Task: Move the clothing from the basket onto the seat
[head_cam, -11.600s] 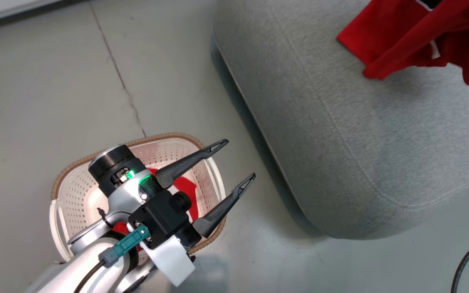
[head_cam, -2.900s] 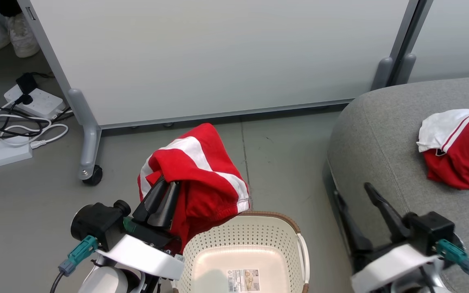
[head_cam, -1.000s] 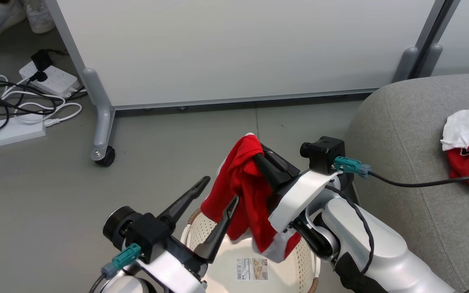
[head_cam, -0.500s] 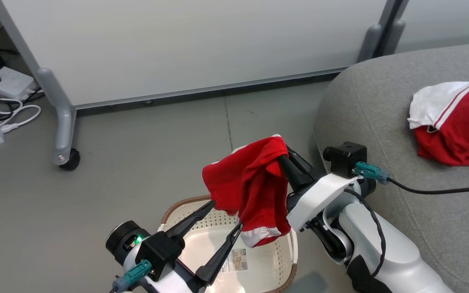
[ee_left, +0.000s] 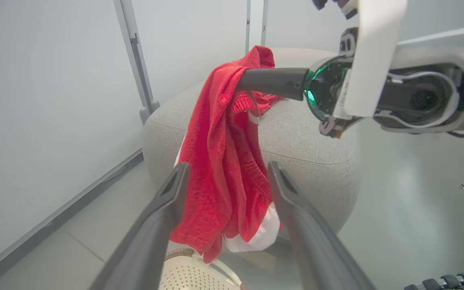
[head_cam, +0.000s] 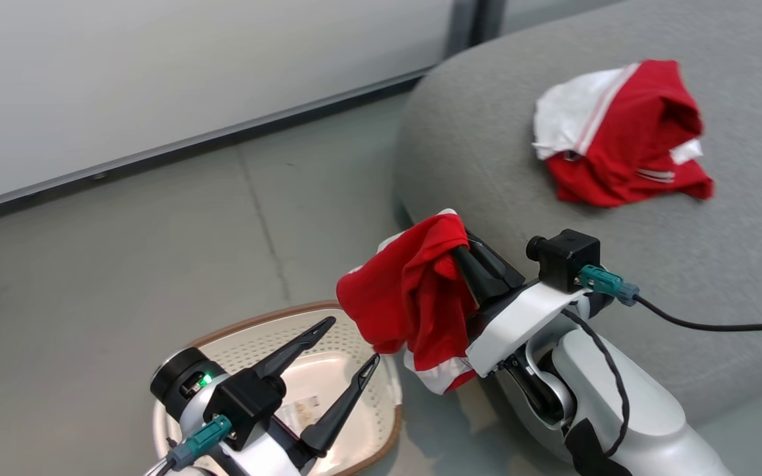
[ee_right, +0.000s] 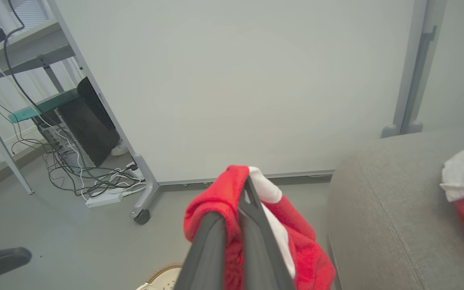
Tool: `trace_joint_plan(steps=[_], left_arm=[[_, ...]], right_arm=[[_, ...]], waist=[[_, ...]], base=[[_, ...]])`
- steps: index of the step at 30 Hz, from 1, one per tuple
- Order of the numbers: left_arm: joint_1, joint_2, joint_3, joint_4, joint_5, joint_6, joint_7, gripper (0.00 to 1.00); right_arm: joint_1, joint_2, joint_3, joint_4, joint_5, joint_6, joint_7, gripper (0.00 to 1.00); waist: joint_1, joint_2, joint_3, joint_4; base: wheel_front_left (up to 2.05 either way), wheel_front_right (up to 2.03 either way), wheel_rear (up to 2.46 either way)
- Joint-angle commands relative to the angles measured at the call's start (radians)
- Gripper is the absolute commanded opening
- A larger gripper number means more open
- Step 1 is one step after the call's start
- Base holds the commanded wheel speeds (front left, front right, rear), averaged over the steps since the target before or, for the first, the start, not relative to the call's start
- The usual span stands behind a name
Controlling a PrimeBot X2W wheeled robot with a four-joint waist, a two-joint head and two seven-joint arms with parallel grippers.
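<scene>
My right gripper (head_cam: pixel 458 246) is shut on a red garment with white trim (head_cam: pixel 414 291), which hangs from its fingers beside the front corner of the grey seat (head_cam: pixel 487 145), just past the right edge of the basket. The right wrist view has the cloth (ee_right: pixel 216 205) draped over the shut fingers (ee_right: pixel 252 225). My left gripper (head_cam: pixel 353 340) is open and holds nothing, above the white basket (head_cam: pixel 255 324) with the brown rim. In the left wrist view its fingers (ee_left: pixel 167 197) frame the hanging garment (ee_left: pixel 224 161) without touching it. Another red and white garment (head_cam: pixel 619 132) lies on the seat.
A white partition panel (ee_right: pixel 236 80) on a wheeled foot (ee_right: pixel 142 216) stands behind the basket. Cables and a power strip (ee_right: pixel 103 197) lie on the floor at the left, near a desk with a dark computer tower (ee_right: pixel 89 121). Grey floor (head_cam: pixel 156 231) lies between panel and seat.
The head camera has swung right, bringing more of the seat into view. My right gripper has carried the garment off the basket toward the seat. The left gripper stays open over the basket.
</scene>
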Motion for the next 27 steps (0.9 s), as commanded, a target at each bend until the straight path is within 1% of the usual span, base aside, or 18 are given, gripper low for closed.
trace_joint_plan(steps=[1,6,7,11,12,16,20,21,27], left_arm=[[-0.017,0.009,0.001,-0.009,0.008,0.002,0.004,1.00],[-0.024,0.028,-0.003,-0.030,0.011,0.001,0.017,1.00],[-0.024,0.028,-0.003,-0.030,0.011,0.001,0.017,1.00],[-0.033,0.041,-0.008,-0.053,0.017,0.000,0.030,1.00],[-0.033,0.041,-0.008,-0.053,0.017,0.000,0.030,1.00],[-0.051,0.053,-0.012,-0.073,0.022,-0.002,0.039,1.00],[-0.070,0.065,-0.014,-0.093,0.028,-0.007,0.049,1.00],[-0.084,0.071,-0.012,-0.106,0.031,-0.010,0.055,1.00],[-0.133,0.098,0.001,-0.138,0.042,-0.015,0.067,1.00]], right_arm=[[0.010,-0.005,-0.012,-0.007,-0.012,0.001,-0.005,0.00],[0.019,-0.004,-0.056,-0.014,-0.058,0.001,-0.005,0.00],[0.019,-0.004,-0.056,-0.014,-0.058,0.001,-0.005,0.00],[0.024,-0.005,-0.111,-0.023,-0.106,0.001,-0.005,0.00],[0.024,-0.005,-0.111,-0.023,-0.106,0.001,-0.005,0.00],[0.003,-0.004,-0.176,-0.042,-0.151,0.001,-0.003,0.00],[-0.052,-0.006,-0.279,-0.067,-0.202,0.001,0.014,0.00],[-0.090,-0.020,-0.341,-0.082,-0.229,0.000,0.025,0.00],[-0.244,-0.079,-0.531,-0.134,-0.271,0.000,0.079,0.00]], waist=[[0.0001,0.0000,0.034,-0.077],[0.0001,0.0000,0.056,-0.152],[0.0001,0.0000,0.056,-0.152],[0.0001,0.0000,0.080,-0.201],[0.0001,0.0000,0.080,-0.201],[0.0001,0.0000,0.098,-0.218],[0.0001,0.0000,0.120,-0.218],[0.0001,0.0000,0.134,-0.212],[0.0001,0.0000,0.180,-0.185]], base=[[0.00,0.00,0.00],[0.00,0.00,0.00],[0.00,0.00,0.00],[0.00,0.00,0.00],[0.00,0.00,0.00],[0.00,0.00,0.00],[0.00,0.00,0.00],[0.00,0.00,0.00],[0.00,0.00,0.00]])
